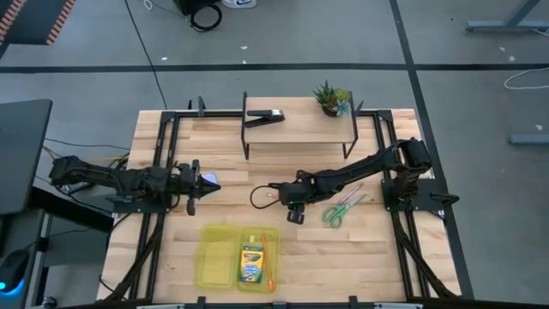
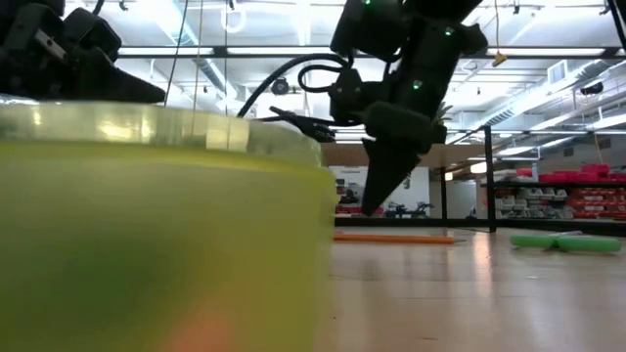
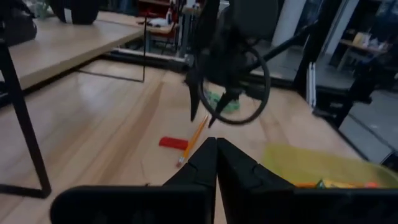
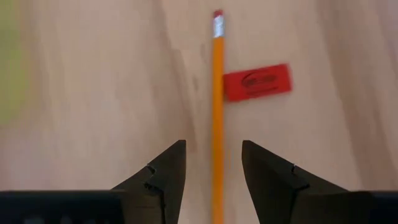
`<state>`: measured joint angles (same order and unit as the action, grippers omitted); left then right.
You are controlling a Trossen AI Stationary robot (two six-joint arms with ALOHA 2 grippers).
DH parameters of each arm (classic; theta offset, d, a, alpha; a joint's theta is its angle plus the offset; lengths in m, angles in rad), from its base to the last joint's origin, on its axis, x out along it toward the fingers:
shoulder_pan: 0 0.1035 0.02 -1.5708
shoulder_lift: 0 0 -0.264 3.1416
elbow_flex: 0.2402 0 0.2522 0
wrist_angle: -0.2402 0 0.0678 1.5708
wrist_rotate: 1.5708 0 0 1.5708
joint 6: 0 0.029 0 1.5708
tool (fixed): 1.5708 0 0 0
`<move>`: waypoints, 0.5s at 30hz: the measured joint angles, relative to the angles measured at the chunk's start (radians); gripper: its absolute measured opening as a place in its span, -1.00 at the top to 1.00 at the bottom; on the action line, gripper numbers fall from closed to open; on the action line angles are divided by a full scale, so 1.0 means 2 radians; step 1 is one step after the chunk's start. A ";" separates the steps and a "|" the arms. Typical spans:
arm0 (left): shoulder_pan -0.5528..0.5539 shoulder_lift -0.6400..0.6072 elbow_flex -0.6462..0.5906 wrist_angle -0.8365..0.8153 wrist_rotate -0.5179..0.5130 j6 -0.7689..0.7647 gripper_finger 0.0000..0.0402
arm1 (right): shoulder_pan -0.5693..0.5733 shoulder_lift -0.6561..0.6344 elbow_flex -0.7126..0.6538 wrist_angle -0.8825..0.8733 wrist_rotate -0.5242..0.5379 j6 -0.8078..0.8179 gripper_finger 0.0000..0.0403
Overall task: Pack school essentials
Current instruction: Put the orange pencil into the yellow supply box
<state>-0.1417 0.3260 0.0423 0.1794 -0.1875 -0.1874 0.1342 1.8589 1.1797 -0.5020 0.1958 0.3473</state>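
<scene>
Two claws are here, and only one is busy. The right claw [image 4: 213, 165] hangs over the middle of the pale wooden surface [image 1: 377, 249], and we see its two dark fingers standing partly open, one on each side of the long orange wooden pencil [image 4: 217, 112]. It holds nothing yet. The pencil lies flat on the wood, and the small flat red eraser [image 4: 257, 82] lies just beside it, near the end with the pink tip.

We think the pencil is light, thin and stiff. It is round, so it may roll or slip away when the fingers pinch. We would take it near its middle, across its width, so it does not tip. The eraser is close, so the fingers should stay clear of it.

The clear yellow plastic tray [image 1: 216, 257] waits near the front edge with the yellow-green crayon box [image 1: 251, 259] already inside. The green-handled scissors [image 1: 334, 215] lie to the right.

The left claw [image 1: 190, 194] rests at the left side, pressed closed and empty.
</scene>
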 joint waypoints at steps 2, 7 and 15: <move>0.000 0.001 -0.001 -0.004 0.000 -0.009 0.93 | 0.004 0.000 0.000 -0.011 -0.008 0.002 0.19; -0.002 0.000 -0.001 -0.016 0.000 -0.035 0.91 | -0.001 0.000 0.000 -0.053 -0.055 0.044 0.19; -0.002 0.000 -0.001 -0.007 0.000 -0.048 0.86 | 0.001 0.000 0.004 -0.093 -0.061 0.083 0.19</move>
<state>-0.1463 0.3267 0.0402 0.1657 -0.1875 -0.2839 0.1362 1.8587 1.1880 -0.6871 0.0745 0.5125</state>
